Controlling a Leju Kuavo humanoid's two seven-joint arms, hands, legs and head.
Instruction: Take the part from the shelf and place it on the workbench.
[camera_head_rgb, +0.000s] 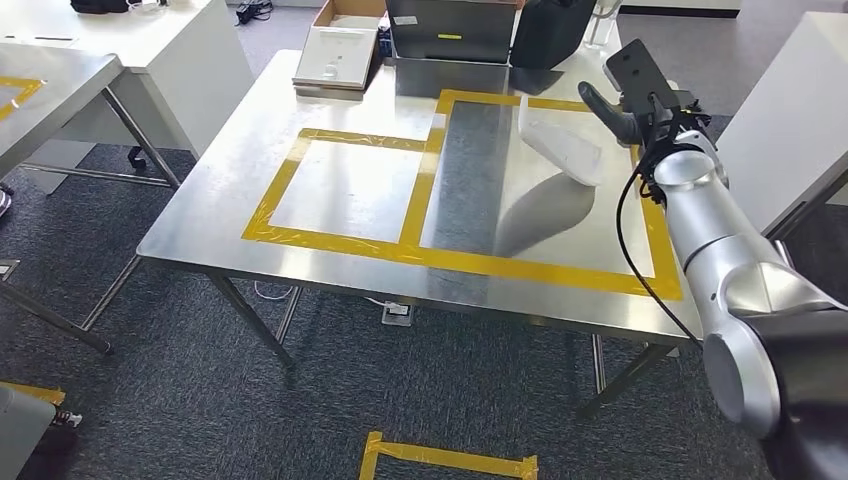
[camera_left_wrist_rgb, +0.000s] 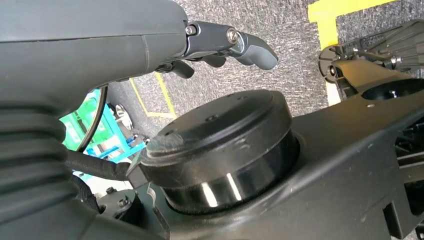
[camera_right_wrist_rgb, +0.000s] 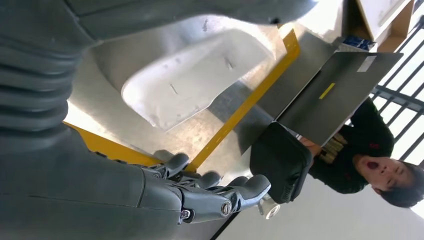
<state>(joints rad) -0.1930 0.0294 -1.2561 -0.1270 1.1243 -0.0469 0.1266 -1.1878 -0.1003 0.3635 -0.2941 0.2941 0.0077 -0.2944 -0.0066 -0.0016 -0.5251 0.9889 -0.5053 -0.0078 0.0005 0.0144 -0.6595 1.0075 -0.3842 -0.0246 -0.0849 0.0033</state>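
The white part (camera_head_rgb: 560, 148) lies on the counter (camera_head_rgb: 340, 190) at the far right, inside the tape, just left of my right fingers (camera_right_wrist_rgb: 220, 192), which are spread and empty. My left fingers (camera_left_wrist_rgb: 235, 47) curl loosely on nothing.

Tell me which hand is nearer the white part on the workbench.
Right. The right hand sits just beside the white part, over the workbench, fingers apart and holding nothing. The left hand hangs down by the robot's body above the carpet.
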